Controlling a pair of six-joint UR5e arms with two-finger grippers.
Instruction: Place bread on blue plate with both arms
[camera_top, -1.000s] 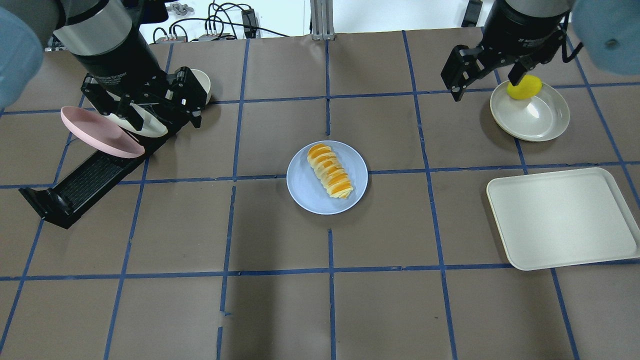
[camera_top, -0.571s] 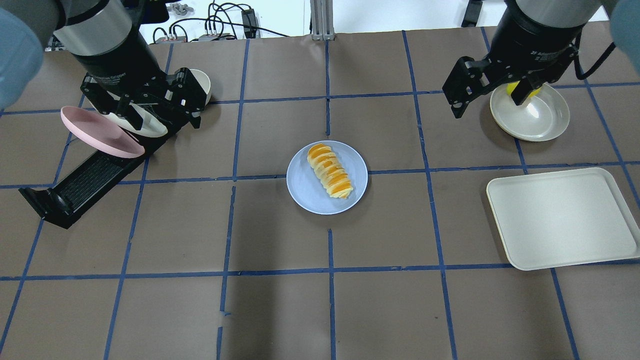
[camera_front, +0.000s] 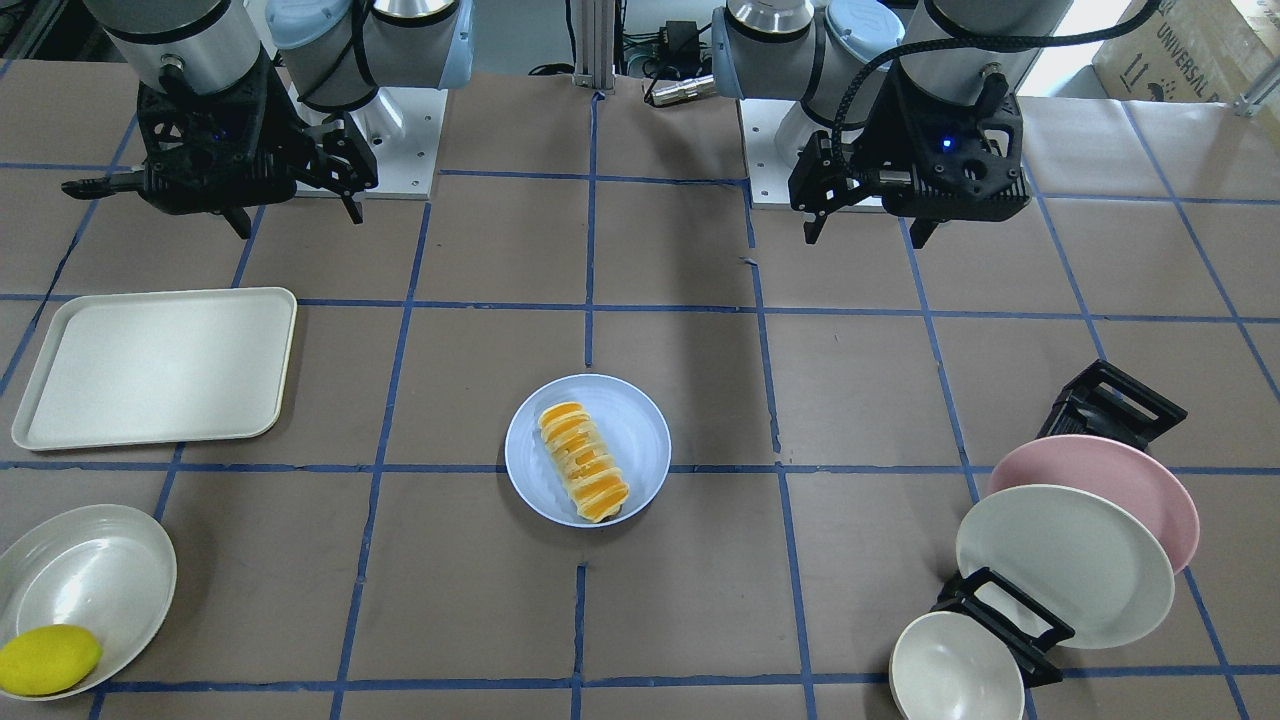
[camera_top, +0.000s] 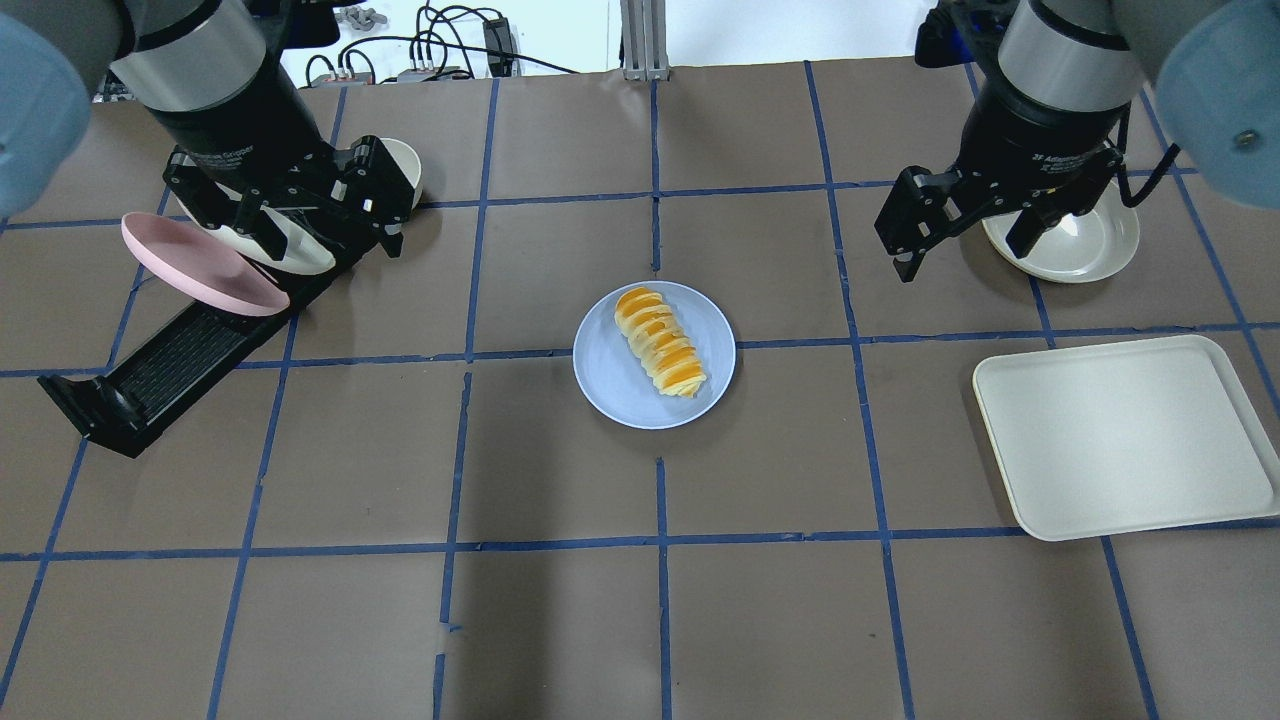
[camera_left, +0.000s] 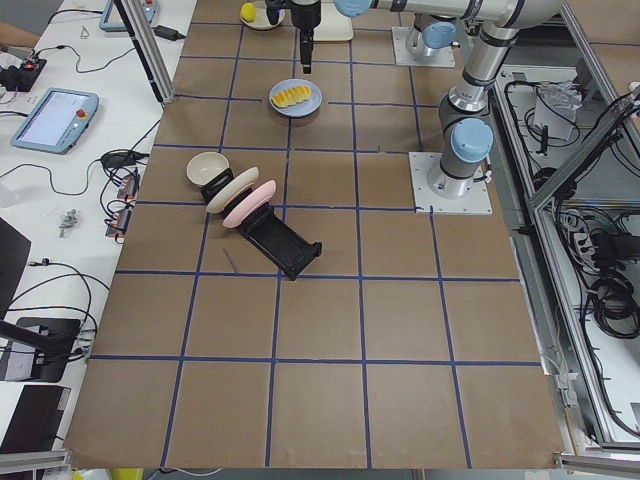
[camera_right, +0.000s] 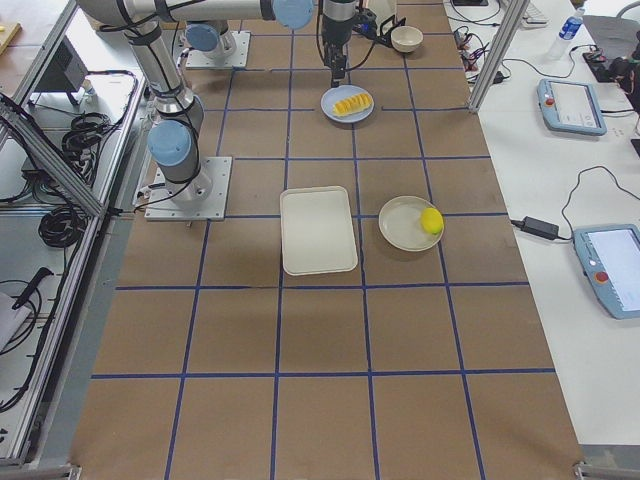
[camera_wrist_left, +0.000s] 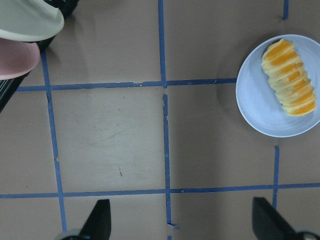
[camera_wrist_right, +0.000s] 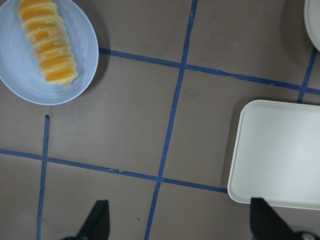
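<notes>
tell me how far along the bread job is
Done: the bread lies fully on the blue plate in the middle of the table. In hand: nothing; the left pincer and right pincer are both open and empty, off to either side of the plate. Left: nothing obvious; the placement looks complete.

The right arm's black two-finger gripper (camera_top: 962, 250) has slid toward six o'clock in the overhead view, now hiding the smooth yellow lemon (camera_front: 48, 660) there.
</notes>
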